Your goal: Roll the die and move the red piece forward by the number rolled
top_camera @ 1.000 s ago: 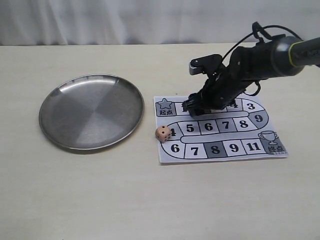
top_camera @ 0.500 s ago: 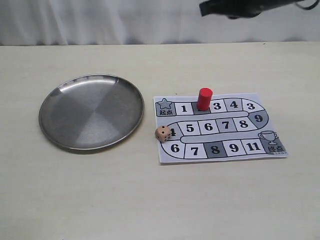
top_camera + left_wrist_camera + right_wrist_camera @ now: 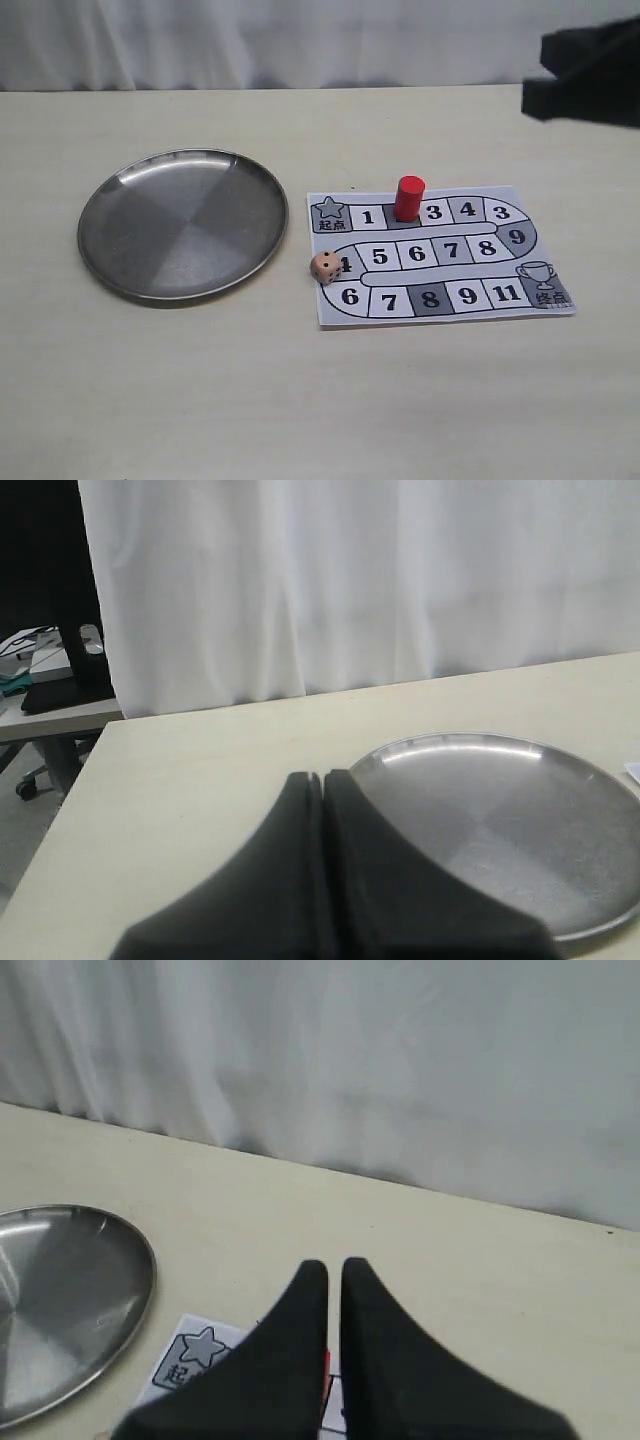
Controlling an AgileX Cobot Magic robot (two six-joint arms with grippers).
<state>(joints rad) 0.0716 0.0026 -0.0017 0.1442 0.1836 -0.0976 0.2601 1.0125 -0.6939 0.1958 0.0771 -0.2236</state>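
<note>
The red piece (image 3: 409, 197) stands upright on the board (image 3: 430, 310), on the square between 1 and 3 in the top row. The pale die (image 3: 325, 267) rests at the board's left edge, over the square beside 5. My right gripper (image 3: 334, 1265) hovers high above the board, its fingers only a thin slit apart and holding nothing; a sliver of the red piece (image 3: 326, 1390) shows through the slit. In the exterior view the right arm (image 3: 590, 75) is a dark blur at the upper right. My left gripper (image 3: 323, 776) is shut and empty, well above the table.
A round steel plate (image 3: 183, 222) lies left of the board, also seen as the plate (image 3: 500, 820) in the left wrist view and the plate (image 3: 60, 1300) in the right wrist view. A white curtain hangs behind the table's far edge.
One second ago my right gripper was down around the red piece. It has let go, risen and drawn back to the upper right. The red piece stands alone; the die has not moved.
</note>
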